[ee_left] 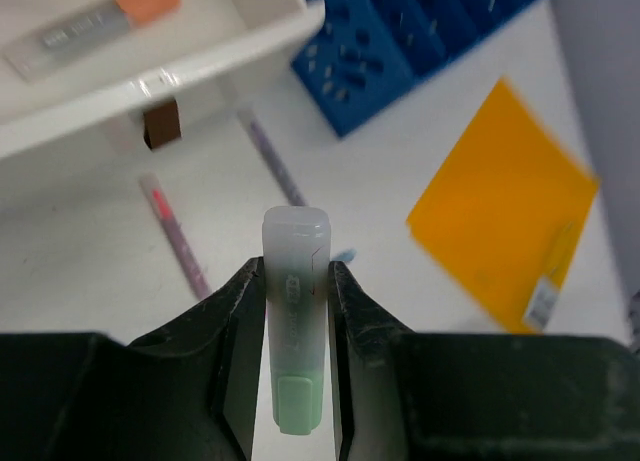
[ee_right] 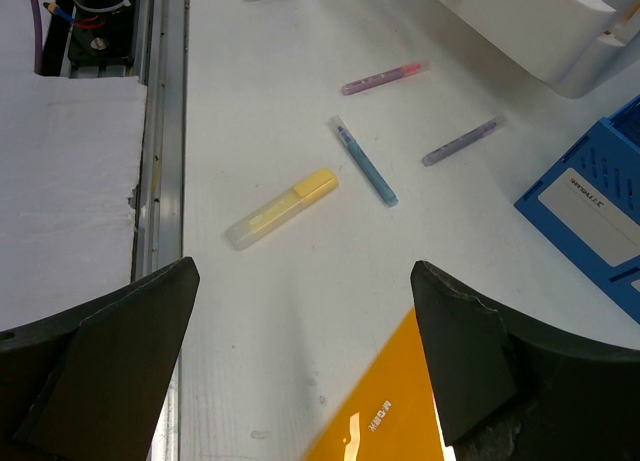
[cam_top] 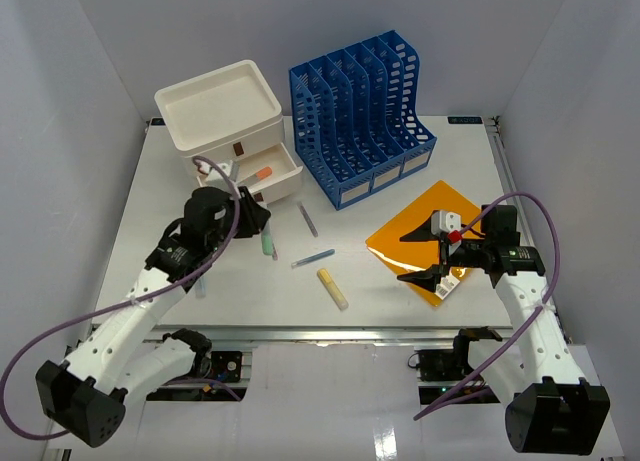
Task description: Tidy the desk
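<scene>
While left gripper (ee_left: 295, 269) clamps one green highlighter (ee_left: 295, 316) | right gripper (ee_right: 302, 271) spread | loose pens (ee_right: 365, 163): three

Left arm (cam_top: 125, 326) and right arm (cam_top: 537, 326): white link shells, black joint housings, black base blocks. One purple cable (cam_top: 522, 195) looped along each. Jaws: matte black, wedge-shaped, slightly scuffed. White block (cam_top: 445, 222) with red spot at right wrist.

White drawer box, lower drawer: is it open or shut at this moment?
Open. The lower drawer juts out from the front of the white drawer box, and an orange-capped highlighter lies visible inside it.
</scene>
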You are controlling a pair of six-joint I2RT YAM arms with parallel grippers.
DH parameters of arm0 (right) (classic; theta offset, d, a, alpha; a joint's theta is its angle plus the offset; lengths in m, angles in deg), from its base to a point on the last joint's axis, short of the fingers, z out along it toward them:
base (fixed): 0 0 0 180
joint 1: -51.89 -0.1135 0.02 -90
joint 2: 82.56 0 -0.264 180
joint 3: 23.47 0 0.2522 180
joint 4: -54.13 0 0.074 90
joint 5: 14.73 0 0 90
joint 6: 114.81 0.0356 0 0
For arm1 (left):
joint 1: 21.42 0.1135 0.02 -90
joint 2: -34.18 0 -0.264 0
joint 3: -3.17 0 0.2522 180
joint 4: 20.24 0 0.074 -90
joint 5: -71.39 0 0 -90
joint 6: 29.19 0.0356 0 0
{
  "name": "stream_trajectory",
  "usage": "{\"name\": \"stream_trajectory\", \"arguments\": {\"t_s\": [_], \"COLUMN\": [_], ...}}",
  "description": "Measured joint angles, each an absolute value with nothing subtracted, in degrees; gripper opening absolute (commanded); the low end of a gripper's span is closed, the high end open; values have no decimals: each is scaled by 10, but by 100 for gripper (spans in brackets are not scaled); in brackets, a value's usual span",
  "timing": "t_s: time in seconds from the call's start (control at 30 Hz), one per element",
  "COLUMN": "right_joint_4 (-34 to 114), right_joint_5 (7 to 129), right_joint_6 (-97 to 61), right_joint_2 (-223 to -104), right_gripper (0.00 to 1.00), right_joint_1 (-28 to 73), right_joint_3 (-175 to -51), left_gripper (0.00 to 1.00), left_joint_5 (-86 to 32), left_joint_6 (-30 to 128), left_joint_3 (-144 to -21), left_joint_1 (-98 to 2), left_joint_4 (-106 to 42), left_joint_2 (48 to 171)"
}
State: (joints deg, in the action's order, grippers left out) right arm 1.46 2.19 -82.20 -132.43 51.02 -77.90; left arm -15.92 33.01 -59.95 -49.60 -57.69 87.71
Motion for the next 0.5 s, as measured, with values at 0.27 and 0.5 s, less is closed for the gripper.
{"name": "stream_trajectory", "arguments": {"t_s": [0.27,0.5], "right_joint_4": [15,15], "right_joint_5": [23,27], "right_joint_6": [-821,-821], "right_joint_2": [-1325,-1334], "right_gripper": [93,93], "right_joint_1": [519,527], "right_joint_3": [-778,-777], "left_gripper": [0,2], "left_joint_5": [-58,62], "left_joint_6": [62,-127], "left_joint_3": [-581,-588], "left_joint_1": [-412,-386], "left_joint_4": [-411,-378], "left_joint_2": [880,984]}}
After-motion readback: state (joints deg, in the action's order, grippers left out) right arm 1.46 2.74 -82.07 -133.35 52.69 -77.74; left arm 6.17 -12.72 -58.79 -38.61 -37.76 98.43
